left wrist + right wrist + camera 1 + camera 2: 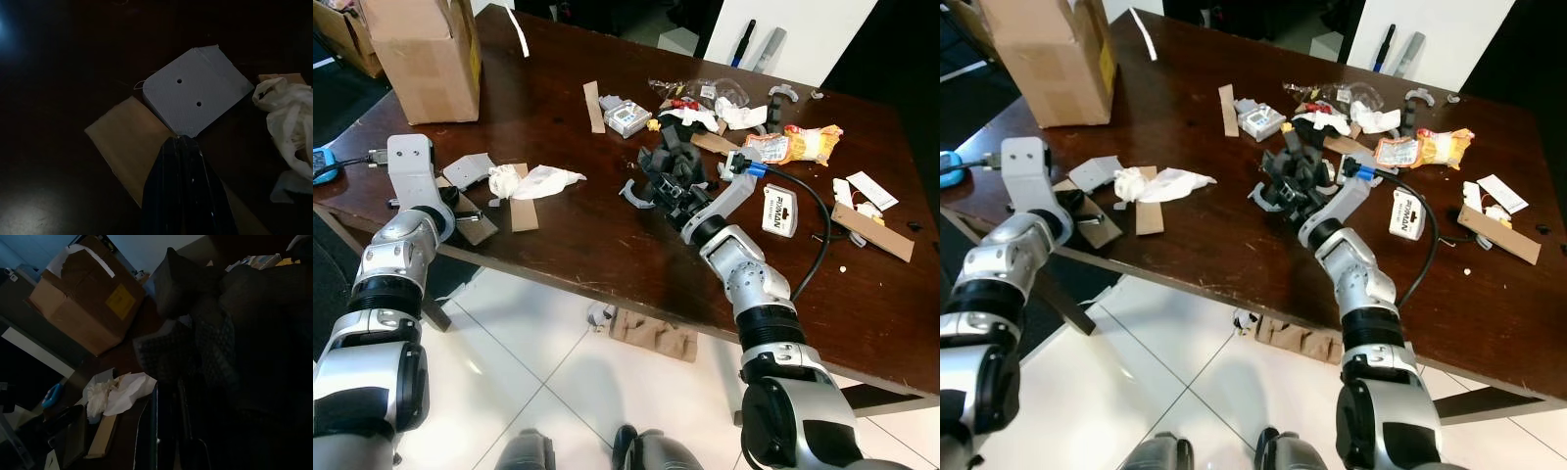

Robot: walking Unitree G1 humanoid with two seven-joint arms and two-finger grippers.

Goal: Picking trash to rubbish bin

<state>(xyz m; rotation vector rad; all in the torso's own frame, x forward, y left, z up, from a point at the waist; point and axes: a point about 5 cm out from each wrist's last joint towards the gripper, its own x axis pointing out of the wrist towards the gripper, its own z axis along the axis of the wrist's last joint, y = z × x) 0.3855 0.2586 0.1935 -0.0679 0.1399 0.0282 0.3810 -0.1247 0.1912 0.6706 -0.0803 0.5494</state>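
Trash lies scattered over a dark wooden table [578, 245]. My left gripper [460, 203] is at the table's left edge, shut and empty. Its fingertips [179, 142] rest over a brown cardboard strip [127, 142], just short of a grey plastic piece [198, 93] with two holes. Crumpled white paper [533, 180] lies just right of that. At the table's middle, my right gripper [674, 196] is shut on a black plastic moulded piece [668, 162], which looms dark ahead of the fingers [168, 426] in the right wrist view.
A cardboard box [426, 49] stands at the back left. An orange snack wrapper [803, 145], a white charger [780, 211] with a black cable, cardboard strips [594, 106] and a small white box [626, 117] lie around. Torn cardboard [651, 333] is on the tiled floor.
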